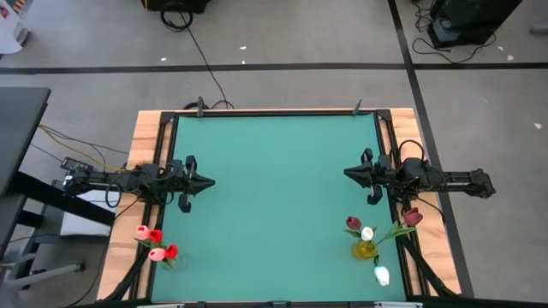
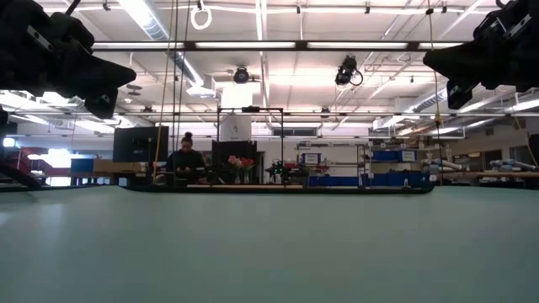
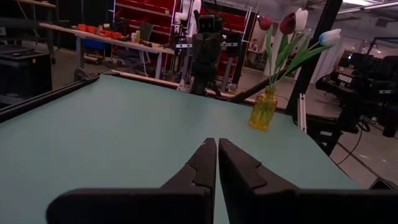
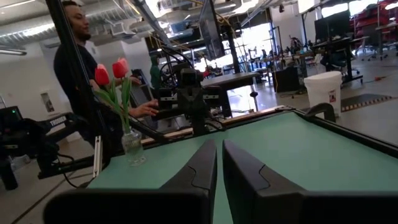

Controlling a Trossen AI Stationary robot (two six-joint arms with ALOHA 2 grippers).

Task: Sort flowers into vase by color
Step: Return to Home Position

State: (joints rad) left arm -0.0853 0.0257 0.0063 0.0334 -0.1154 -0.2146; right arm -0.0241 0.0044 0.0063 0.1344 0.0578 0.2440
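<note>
A clear vase (image 1: pixel 168 259) stands near the table's near left corner with red and pink tulips (image 1: pixel 154 243), their stems stuck into it. A yellow vase (image 1: pixel 366 249) near the near right corner holds dark maroon tulips (image 1: pixel 413 217) and white tulips (image 1: pixel 381 275) the same way. My left gripper (image 1: pixel 208 181) hovers shut over the table's left side, pointing right. My right gripper (image 1: pixel 348 174) hovers shut over the right side, pointing left. The left wrist view shows the yellow vase (image 3: pixel 263 109) ahead. The right wrist view shows the clear vase (image 4: pixel 132 147).
The green mat (image 1: pixel 274 197) lies bare between the two grippers. Wooden table edges (image 1: pixel 145 154) and black frame rails border it. A person (image 4: pixel 73 59) stands beyond the table's left side, behind the clear vase. Another person (image 2: pixel 185 160) sits far off in the room.
</note>
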